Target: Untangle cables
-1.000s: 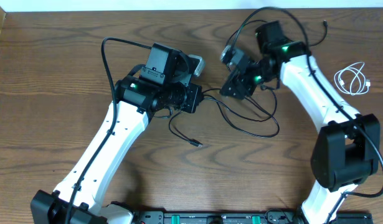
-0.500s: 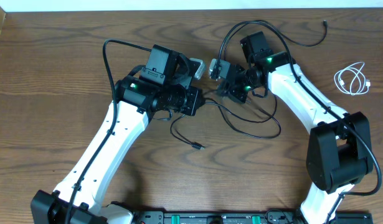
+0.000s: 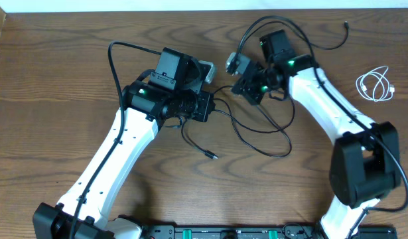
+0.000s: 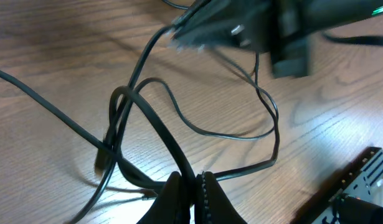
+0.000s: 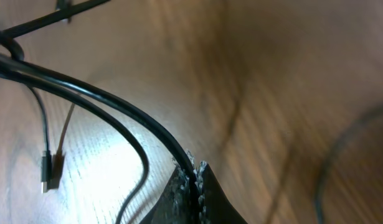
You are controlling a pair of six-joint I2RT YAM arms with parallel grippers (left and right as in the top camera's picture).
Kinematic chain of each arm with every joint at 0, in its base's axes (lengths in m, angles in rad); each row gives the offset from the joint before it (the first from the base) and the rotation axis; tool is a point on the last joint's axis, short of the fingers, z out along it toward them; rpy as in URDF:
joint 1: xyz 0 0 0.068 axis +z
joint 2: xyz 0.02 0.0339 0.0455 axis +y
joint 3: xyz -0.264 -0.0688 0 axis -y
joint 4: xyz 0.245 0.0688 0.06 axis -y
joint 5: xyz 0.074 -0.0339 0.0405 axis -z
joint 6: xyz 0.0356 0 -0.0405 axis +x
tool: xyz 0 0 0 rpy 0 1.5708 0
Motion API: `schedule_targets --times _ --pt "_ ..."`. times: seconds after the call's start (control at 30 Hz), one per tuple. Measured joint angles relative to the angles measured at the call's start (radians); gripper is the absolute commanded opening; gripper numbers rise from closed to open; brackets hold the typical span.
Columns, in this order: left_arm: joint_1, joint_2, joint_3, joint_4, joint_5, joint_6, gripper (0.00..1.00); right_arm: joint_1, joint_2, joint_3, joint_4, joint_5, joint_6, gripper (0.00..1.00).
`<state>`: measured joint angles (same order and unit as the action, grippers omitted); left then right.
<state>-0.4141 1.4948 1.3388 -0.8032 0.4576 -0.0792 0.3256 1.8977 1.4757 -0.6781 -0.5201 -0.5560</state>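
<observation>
The step in hand looks like pulling the tangle open between two grips, and both arms have hold of the same cord.

On the left, the left gripper (image 4: 191, 178) has its jaws pressed together on the long thin black cord with small plug ends (image 4: 228, 135), pinching a strand well above the brown wood-grain table (image 3: 58, 79). From that pinch the cord runs right in loose loops that cross over one another near the middle of the table. One small plug end (image 3: 211, 156) lies free on the near side of the left gripper.

Further right and slightly farther back, the right gripper (image 5: 192, 174) pinches another stretch of the black cord, its jaws shut tight on it.

At the far right lies the shorter thin white cord (image 3: 375, 86), loosely coiled and well apart from the black one - so the two already look separated.

The next move probably calls for drawing the two grips apart, gently, so the crossed loops slide open rather than cinch into a knot.

No containers are in view - nothing here holds either cord.
</observation>
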Motion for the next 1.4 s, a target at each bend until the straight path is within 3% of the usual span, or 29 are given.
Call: schedule_targets --times 0.27,0.53,0.63,0.7,0.83,0.93,1.17,1.4 --pt "0.0 0.0 0.0 -0.001 -0.019 -0.003 0.07 -0.078 -0.146 0.0 0.013 0.139 0.197 0.01" --pt "0.0 0.0 0.0 0.006 -0.103 -0.064 0.07 -0.082 -0.161 0.0 -0.013 0.174 0.258 0.03" --pt "0.0 0.0 0.0 0.017 -0.125 -0.087 0.07 -0.082 -0.161 0.0 -0.013 0.179 0.285 0.29" --pt "0.0 0.0 0.0 0.022 -0.13 -0.102 0.07 -0.082 -0.161 0.0 -0.013 0.181 0.304 0.42" --pt "0.0 0.0 0.0 0.038 -0.136 -0.133 0.07 -0.082 -0.161 0.0 -0.018 0.181 0.335 0.55" --pt "0.0 0.0 0.0 0.055 -0.143 -0.161 0.07 -0.08 -0.161 0.0 -0.059 0.181 0.359 0.73" --pt "0.0 0.0 0.0 0.098 -0.149 -0.235 0.07 -0.079 -0.161 0.0 -0.171 0.169 0.4 0.73" --pt "0.0 0.001 0.0 0.108 -0.15 -0.378 0.07 -0.077 -0.161 0.0 -0.201 -0.024 0.446 0.73"
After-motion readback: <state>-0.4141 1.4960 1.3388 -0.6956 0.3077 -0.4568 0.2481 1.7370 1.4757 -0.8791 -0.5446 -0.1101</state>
